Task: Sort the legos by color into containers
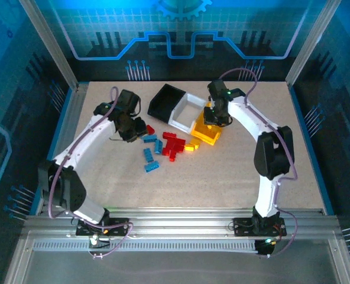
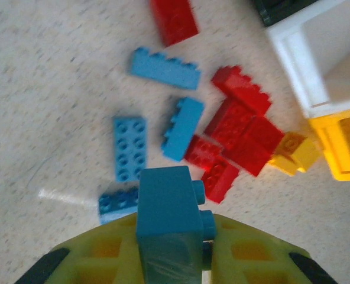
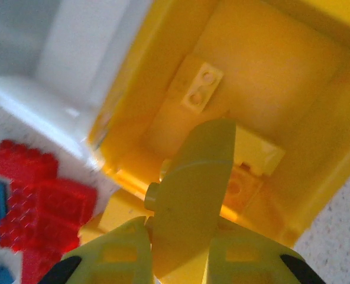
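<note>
Hovering over the yellow bin (image 3: 317, 118), right pincer (image 3: 178, 248) clamped a yellow brick (image 3: 193, 189), long axis 12 o'clock; left pincer (image 2: 172, 248) held a blue brick (image 2: 169, 213), black bin (image 1: 162, 107) at 2 o'clock.

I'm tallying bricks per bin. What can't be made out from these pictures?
- Top view: the black bin is too dark inside to show any bricks.
- Top view: the right gripper covers part of the yellow bin.
- Right wrist view: the held yellow brick hides part of the yellow bin's floor.
- Left wrist view: the right edge cuts off the white bin.
</note>
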### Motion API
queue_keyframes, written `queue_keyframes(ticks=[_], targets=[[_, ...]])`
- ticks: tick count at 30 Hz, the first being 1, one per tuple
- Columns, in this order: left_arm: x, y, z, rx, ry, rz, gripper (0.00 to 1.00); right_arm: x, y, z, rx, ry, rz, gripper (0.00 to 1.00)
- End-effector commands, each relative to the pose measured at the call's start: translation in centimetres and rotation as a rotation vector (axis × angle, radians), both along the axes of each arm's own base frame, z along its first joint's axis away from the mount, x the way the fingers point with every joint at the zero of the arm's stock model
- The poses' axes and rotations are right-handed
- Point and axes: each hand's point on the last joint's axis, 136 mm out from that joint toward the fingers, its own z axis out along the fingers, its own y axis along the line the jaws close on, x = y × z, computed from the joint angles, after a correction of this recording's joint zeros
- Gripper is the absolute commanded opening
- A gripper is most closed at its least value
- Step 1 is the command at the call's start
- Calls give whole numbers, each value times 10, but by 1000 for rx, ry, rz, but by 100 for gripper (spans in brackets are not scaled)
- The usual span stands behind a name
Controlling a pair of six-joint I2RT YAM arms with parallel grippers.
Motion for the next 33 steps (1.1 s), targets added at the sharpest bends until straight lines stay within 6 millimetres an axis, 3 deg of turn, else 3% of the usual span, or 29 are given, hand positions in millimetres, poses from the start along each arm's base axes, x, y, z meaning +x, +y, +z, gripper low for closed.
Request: queue_keyframes(ticks=[1, 4, 8, 10, 14, 19, 25, 33], targets=[[12, -8, 11, -1, -3, -84, 14, 9, -10, -15, -31, 44, -12, 18], [32, -15, 15, 2, -14, -120, 14, 17, -11, -24, -43, 63, -13, 19], [60, -27, 16, -5, -22, -162, 14, 20, -12, -24, -41, 75, -25, 33], [77, -33, 14, -4, -31, -175, 14, 19, -10, -10, -23, 52, -31, 43], [109, -43, 11, -8, -50, -185, 14, 5, -7, 24, 24, 7, -30, 53], [144, -57, -3, -27, -58, -186, 14, -37, -4, 51, 85, -4, -25, 57], [182, -64, -29, -47, -66, -147, 14, -100, -7, 59, 126, 24, -21, 59], [204, -66, -63, -51, -58, -121, 16, -156, -22, 64, 121, 25, -28, 60]])
